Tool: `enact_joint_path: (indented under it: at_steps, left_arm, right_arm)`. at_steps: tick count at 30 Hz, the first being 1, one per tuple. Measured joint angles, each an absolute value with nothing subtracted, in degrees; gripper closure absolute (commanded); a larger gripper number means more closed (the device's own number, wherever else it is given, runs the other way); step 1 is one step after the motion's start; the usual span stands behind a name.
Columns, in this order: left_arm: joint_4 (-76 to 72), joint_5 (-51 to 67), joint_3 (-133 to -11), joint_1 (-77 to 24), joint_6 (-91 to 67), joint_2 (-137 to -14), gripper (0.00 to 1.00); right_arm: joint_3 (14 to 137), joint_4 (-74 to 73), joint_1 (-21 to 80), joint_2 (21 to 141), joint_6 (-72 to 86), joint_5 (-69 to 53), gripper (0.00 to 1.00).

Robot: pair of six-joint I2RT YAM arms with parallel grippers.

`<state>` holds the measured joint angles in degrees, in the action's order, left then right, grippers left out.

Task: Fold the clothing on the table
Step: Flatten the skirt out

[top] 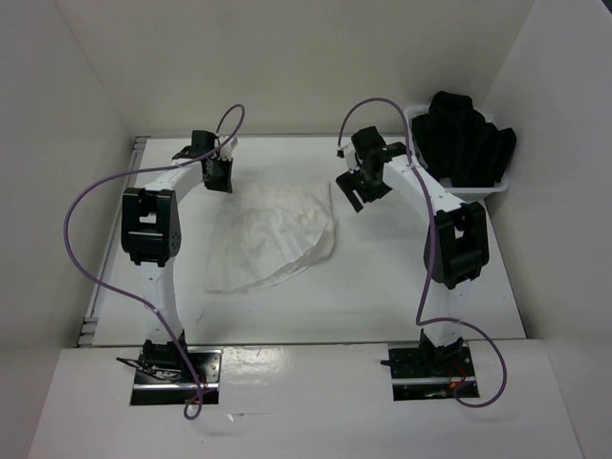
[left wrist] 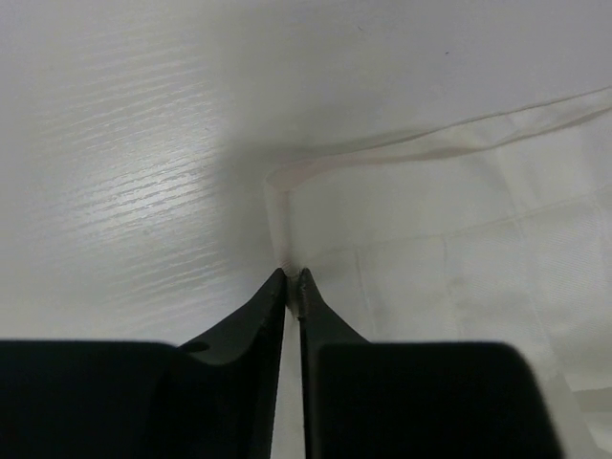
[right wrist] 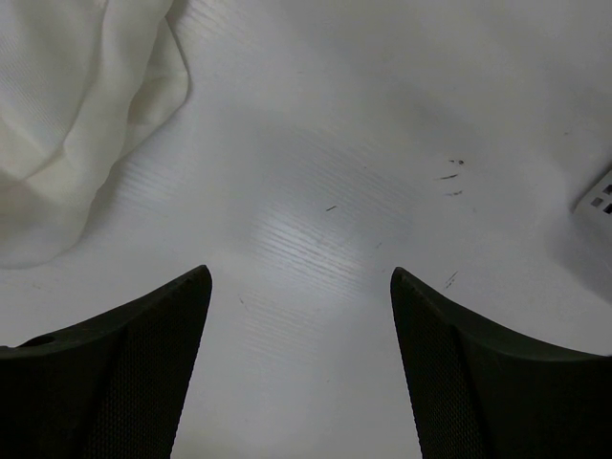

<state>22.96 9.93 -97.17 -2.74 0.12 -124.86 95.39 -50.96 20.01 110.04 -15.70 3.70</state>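
The clothing [top: 273, 234], a white, wrinkled, roughly four-sided garment, lies spread on the table [top: 382, 282] between the two arms. My left gripper [top: 218, 178] is at its far left corner. In the left wrist view the jaws [left wrist: 291, 275] are pinched together on the hem corner of the clothing [left wrist: 459, 249], which is slightly lifted there. My right gripper [top: 356, 191] hovers just right of the garment's far right edge. In the right wrist view it [right wrist: 299, 277] stands open over bare table, with the clothing [right wrist: 76, 115] at the upper left, apart from the fingers.
A white basket [top: 492, 194] heaped with black garments [top: 469, 139] stands at the back right of the table; its corner [right wrist: 598, 196] shows at the right edge of the right wrist view. White walls enclose the table on three sides. A grey rail [top: 105, 277] runs along the left edge.
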Motion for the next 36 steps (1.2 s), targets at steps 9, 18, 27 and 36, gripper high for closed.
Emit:
enact_joint_path:
  at_steps: [9,18,27,36]
  left_arm:
    - [25.0,11.9,-98.2,-2.3,1.4,-125.6,1.00]
    - [32.0,19.5,-101.6,0.1,3.6,-124.4,1.00]
    - [42.9,23.9,-116.4,0.1,6.5,-122.5,1.00]
    - [59.1,27.2,-157.9,-11.7,12.9,-126.8,1.00]
  right_arm:
    - [98.5,-51.8,20.0,110.4,-15.7,3.2,0.22]
    - [106.8,-51.3,20.0,118.5,-16.0,-6.7,0.22]
    - [113.0,-51.8,18.6,128.0,-16.0,-14.1,0.25]
    - [110.6,-50.7,8.9,123.1,-15.9,-15.6,0.25]
